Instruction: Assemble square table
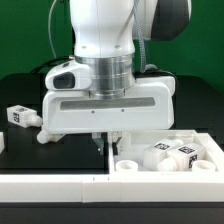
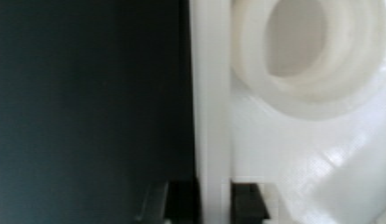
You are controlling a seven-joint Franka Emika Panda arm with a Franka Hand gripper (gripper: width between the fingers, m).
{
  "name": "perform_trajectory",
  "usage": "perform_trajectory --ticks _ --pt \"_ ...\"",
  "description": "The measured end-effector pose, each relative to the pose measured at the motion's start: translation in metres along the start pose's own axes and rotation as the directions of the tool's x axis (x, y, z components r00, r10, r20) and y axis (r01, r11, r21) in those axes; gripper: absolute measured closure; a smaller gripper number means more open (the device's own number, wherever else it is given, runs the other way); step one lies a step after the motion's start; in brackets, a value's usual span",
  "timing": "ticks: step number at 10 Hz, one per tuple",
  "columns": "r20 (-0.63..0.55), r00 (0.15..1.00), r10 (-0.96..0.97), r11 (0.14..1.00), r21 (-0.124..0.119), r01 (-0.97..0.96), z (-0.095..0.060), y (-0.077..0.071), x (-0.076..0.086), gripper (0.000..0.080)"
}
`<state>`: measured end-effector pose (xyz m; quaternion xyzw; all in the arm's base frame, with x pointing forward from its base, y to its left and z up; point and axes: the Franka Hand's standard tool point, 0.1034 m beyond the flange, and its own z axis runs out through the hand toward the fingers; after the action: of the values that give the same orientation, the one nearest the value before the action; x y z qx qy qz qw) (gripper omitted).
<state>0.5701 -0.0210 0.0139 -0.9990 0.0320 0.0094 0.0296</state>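
Observation:
The square table's white slab lies at the exterior view's lower right, with white tagged legs lying on it. My gripper reaches straight down at the slab's edge on the exterior view's left. In the wrist view the slab's raised rim runs between my two black fingers, which press on it from both sides. My gripper is shut on that rim. A round corner socket shows just inside the rim. Another tagged leg lies on the dark table at the exterior view's far left.
A long low white border bar runs along the front of the table. A further white leg lies partly behind my gripper's body on the exterior view's left. The tabletop surface is black.

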Motion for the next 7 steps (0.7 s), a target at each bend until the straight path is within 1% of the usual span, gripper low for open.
perform_trajectory --ticks 3,4,5,7 --pt "0.034 0.999 0.021 1.0 -0.015 -0.021 0.0005 0.0005 -0.0001 0.0741" --pt "0.034 0.999 0.017 1.0 -0.015 -0.017 0.0007 0.0006 -0.0002 0.0655" --pt "0.034 0.999 0.017 1.0 -0.015 -0.016 0.0008 0.0003 -0.0003 0.0655" --pt "0.034 0.999 0.017 1.0 -0.014 -0.017 0.0004 0.0003 -0.0002 0.0381"
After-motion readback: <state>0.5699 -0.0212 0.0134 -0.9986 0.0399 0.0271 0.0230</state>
